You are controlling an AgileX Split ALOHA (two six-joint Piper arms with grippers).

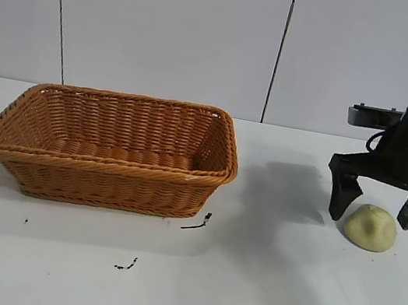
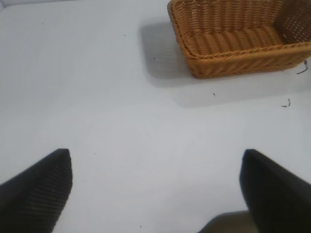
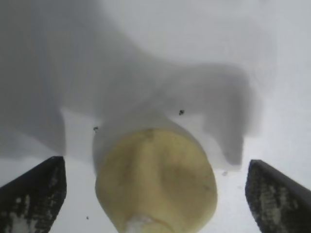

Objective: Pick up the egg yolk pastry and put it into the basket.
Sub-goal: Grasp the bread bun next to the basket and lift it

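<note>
The egg yolk pastry (image 1: 371, 227), a small pale yellow dome, lies on the white table at the right. My right gripper (image 1: 377, 208) hangs just over it, open, with one finger on each side and a gap between each finger and the pastry. In the right wrist view the pastry (image 3: 155, 182) sits between the two dark fingertips (image 3: 36, 194), untouched. The orange-brown wicker basket (image 1: 106, 171) stands at the left centre and holds nothing that I can see. My left gripper (image 2: 155, 170) is open over bare table, out of the exterior view, with the basket (image 2: 233, 63) farther off.
The white table (image 1: 259, 289) has small dark specks (image 1: 198, 222) just in front of the basket's right corner and more (image 1: 126, 264) nearer the front. A pale panelled wall stands behind.
</note>
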